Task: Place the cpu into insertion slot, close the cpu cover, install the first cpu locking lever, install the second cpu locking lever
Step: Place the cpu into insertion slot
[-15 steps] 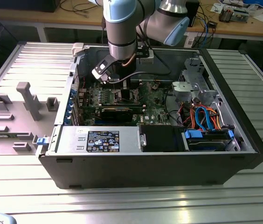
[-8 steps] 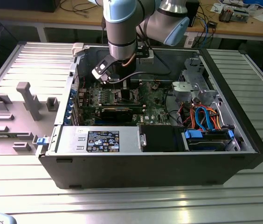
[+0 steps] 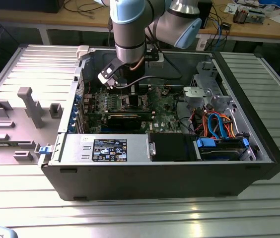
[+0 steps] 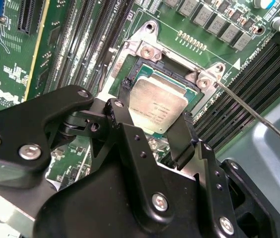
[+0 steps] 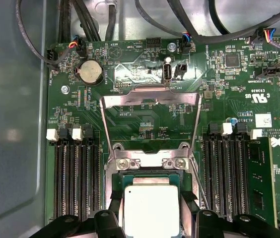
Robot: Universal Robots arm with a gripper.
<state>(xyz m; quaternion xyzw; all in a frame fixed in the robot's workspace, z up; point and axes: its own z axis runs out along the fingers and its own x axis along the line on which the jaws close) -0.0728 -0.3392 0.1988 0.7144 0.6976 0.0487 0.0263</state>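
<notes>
Exterior view, left to right: grey fixture tray (image 3: pixel 11 124) on the slatted table (image 3: pixel 130 213), then the open computer case (image 3: pixel 170 178). Inside it are the green motherboard (image 3: pixel 167 106), the black graphics card (image 3: pixel 125 119) along its near edge, and blue and orange cables (image 3: pixel 219 124) at the exterior view's right. The arm comes straight down into the case over the board. The cpu (image 5: pixel 151 208) sits in the insertion slot (image 5: pixel 150 162), silver top up. The pincer (image 4: pixel 155 111) is partly closed and straddles it, black fingers (image 4: pixel 125 94) against two opposite chip edges, looks clamped on it. The cpu cover (image 5: pixel 152 99) is swung up and open beyond the slot. One locking lever (image 4: pixel 251 114) is unlatched, a thin rod angled out over the memory slots (image 5: pixel 75 178). It's tight: slot banks flank the socket on both sides, with the bare case wall beyond.
</notes>
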